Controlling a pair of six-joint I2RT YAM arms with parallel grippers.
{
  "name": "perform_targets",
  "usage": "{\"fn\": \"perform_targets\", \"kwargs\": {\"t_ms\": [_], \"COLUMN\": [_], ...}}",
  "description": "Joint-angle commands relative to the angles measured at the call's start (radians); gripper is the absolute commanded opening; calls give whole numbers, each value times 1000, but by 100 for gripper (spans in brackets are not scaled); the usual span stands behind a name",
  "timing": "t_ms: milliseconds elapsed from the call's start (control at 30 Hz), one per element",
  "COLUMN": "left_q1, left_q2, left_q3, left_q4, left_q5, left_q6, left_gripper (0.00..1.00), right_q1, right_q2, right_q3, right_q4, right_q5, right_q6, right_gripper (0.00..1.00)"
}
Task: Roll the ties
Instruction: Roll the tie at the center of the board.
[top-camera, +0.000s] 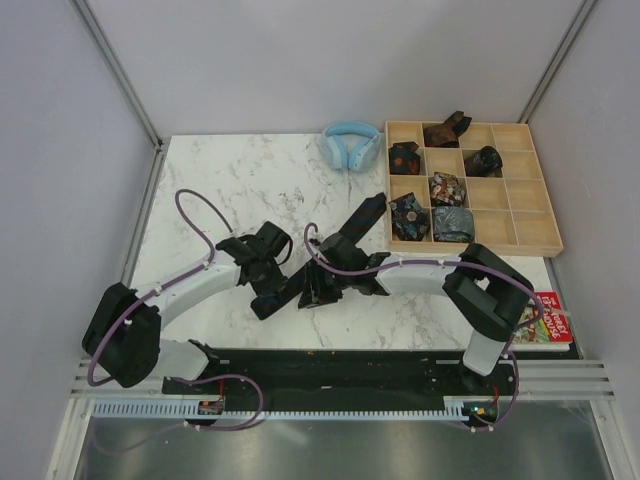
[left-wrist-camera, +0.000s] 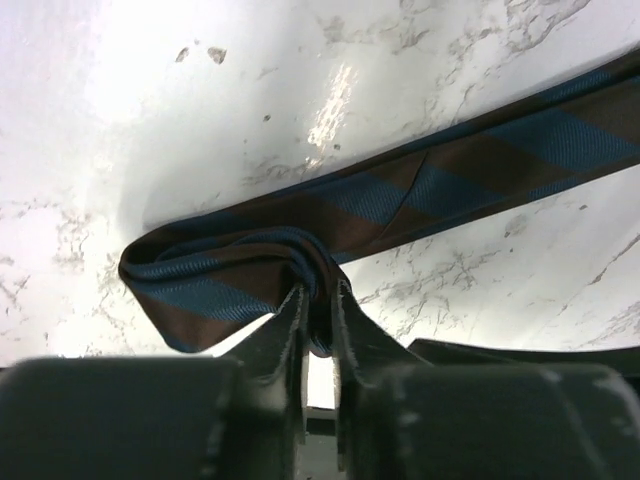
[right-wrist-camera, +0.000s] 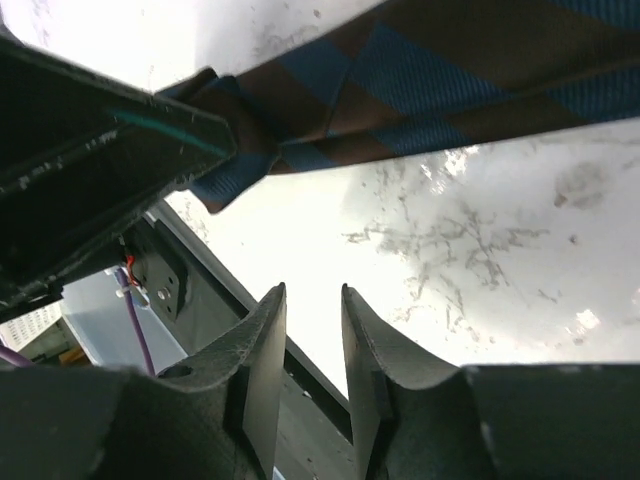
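Observation:
A tie (top-camera: 365, 212) with brown and blue diamonds lies slantwise on the marble table. My left gripper (top-camera: 272, 288) is shut on its folded near end, and the fabric loop bulges out to the left of the jaws in the left wrist view (left-wrist-camera: 318, 297). The rest of the tie (left-wrist-camera: 480, 160) runs flat away to the upper right. My right gripper (top-camera: 322, 288) is beside it, open and empty in the right wrist view (right-wrist-camera: 312, 292), just below the tie (right-wrist-camera: 450, 80). The left gripper's body (right-wrist-camera: 100, 150) shows at the upper left of that view.
A wooden compartment tray (top-camera: 470, 247) at the back right holds several rolled ties (top-camera: 447, 187). Light blue headphones (top-camera: 350, 145) lie left of the tray. A red packet (top-camera: 548, 320) lies at the table's near right corner. The table's front edge is close below both grippers.

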Motion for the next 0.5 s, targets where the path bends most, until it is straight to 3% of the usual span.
{"fn": "perform_targets", "kwargs": {"t_ms": [0, 33, 100, 133, 233, 467], "left_q1": [10, 10, 10, 12, 12, 38], "left_q2": [33, 35, 29, 9, -74, -325], "left_q3": [53, 65, 71, 73, 62, 18], "left_q4": [70, 72, 70, 70, 67, -69], "left_q5": [0, 8, 14, 18, 18, 0], "left_q6": [55, 60, 70, 73, 98, 83], "left_gripper": [25, 37, 48, 62, 83, 89], "right_q1": [-4, -4, -4, -5, -4, -4], "right_q2": [-51, -56, -77, -83, -109, -115], "right_q3": [-35, -39, -47, -47, -30, 62], "right_q4": [-11, -11, -11, -11, -51, -121], "right_q5": [18, 19, 22, 22, 30, 28], "right_q6": [-23, -17, -17, -15, -15, -26], "right_gripper": [37, 37, 38, 38, 38, 38]}}
